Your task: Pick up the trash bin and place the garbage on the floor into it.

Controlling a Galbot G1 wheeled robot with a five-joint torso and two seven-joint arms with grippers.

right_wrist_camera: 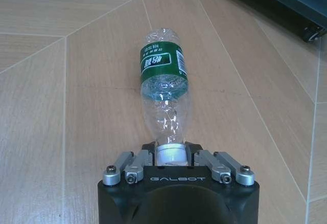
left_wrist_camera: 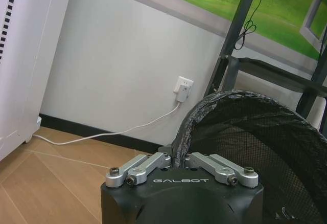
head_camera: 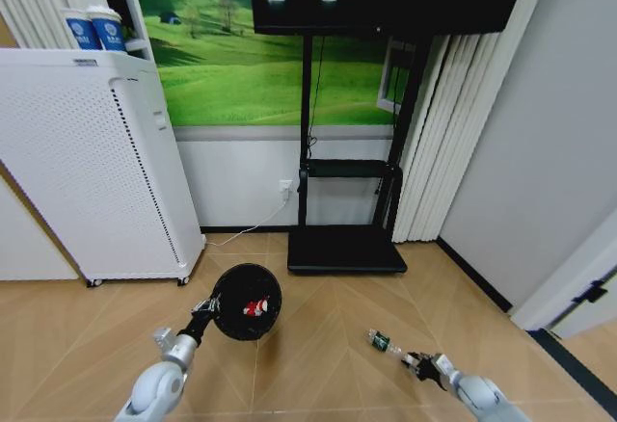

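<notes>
The trash bin (head_camera: 246, 302), black and round, hangs tilted just above the wooden floor with its mouth turned up toward me. My left gripper (head_camera: 207, 308) is shut on its rim; in the left wrist view the fingers clamp the mesh-lined edge of the trash bin (left_wrist_camera: 255, 142) at the left gripper (left_wrist_camera: 178, 157). A red-and-white piece of garbage (head_camera: 255, 307) lies inside the bin. To the right, my right gripper (head_camera: 415, 357) is closing on the capped neck of a clear bottle (head_camera: 384, 342) with a green label. The right wrist view shows the bottle (right_wrist_camera: 164, 75) pointing away from the right gripper (right_wrist_camera: 171, 155), low over the floor.
A white perforated cabinet (head_camera: 87, 162) stands at the left with blue-and-white cups (head_camera: 94, 29) on top of it. A black TV stand's base (head_camera: 345, 249) sits against the wall ahead. A white cable runs from the wall socket (head_camera: 285, 189). Curtains (head_camera: 434, 152) and a grey wall close the right side.
</notes>
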